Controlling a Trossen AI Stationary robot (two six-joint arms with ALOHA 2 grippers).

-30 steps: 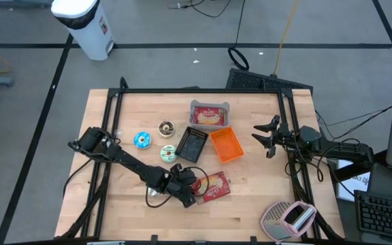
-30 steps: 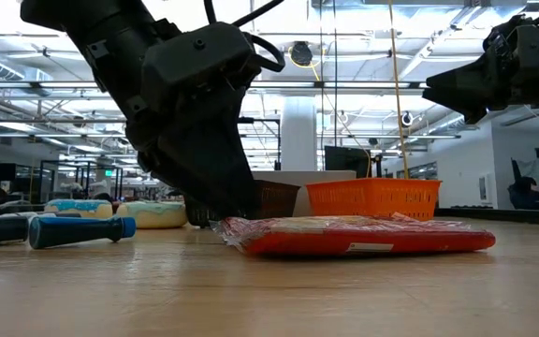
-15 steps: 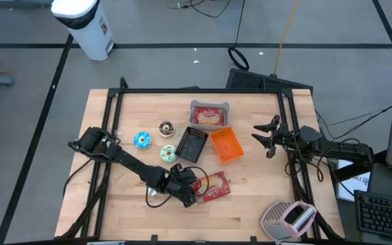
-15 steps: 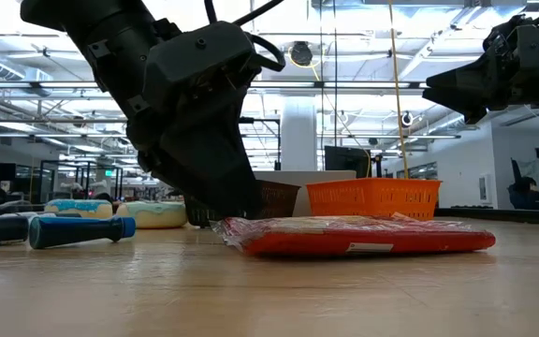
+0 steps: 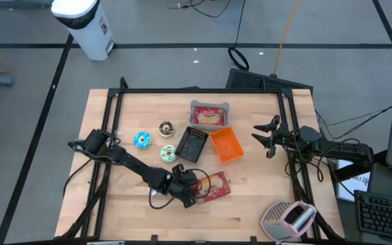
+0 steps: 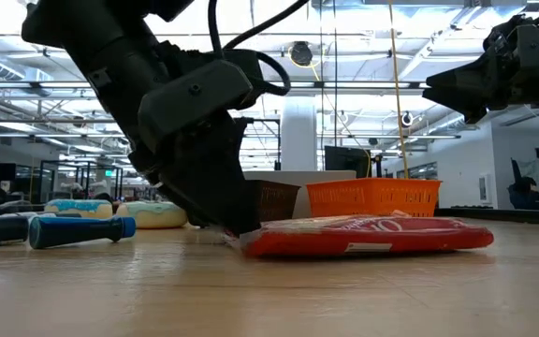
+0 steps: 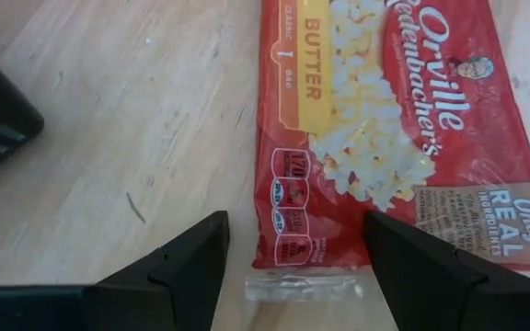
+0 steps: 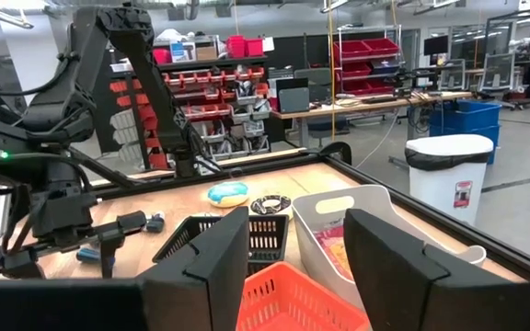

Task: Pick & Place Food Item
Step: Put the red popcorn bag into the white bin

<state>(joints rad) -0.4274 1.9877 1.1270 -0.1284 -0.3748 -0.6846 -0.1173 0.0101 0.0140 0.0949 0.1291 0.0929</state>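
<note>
Lying between the left gripper's (image 7: 293, 267) spread fingers (image 7: 178, 267): popcorn bag (image 7: 385, 138).

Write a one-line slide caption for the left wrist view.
Open left gripper straddling the clear sealed end of a red butter popcorn bag lying flat on the wooden table.

popcorn bag (image 7: 389, 147) is red with a yellow butter stripe, one basket (image 5: 226, 145) orange, the other basket (image 5: 191, 144) black

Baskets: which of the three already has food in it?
The white basket, farthest from the left pincer, holds a red packet; the black basket and orange basket look empty.
</note>
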